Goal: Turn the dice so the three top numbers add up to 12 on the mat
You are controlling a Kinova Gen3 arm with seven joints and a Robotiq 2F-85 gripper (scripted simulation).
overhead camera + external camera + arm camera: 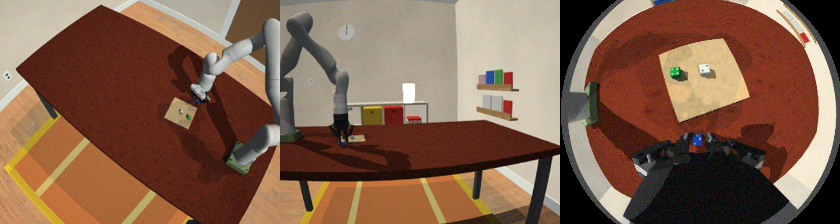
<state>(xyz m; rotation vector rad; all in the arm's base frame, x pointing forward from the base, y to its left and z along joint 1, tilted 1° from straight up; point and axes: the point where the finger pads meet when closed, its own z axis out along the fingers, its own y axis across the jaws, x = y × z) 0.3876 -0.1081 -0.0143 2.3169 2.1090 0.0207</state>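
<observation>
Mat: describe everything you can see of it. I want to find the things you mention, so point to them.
The mat (172, 113) (360, 138) (710, 95) is a thin, roughly square sheet, pale tan and faintly mottled, perhaps wood or cork. It lies flat on the dark red-brown table (105, 70) (437, 147) (780, 90), partly shadowed. A green die (189, 117) (344, 137) (675, 72) and a white die (181, 111) (353, 137) (704, 69) rest on it, apart from each other.
</observation>
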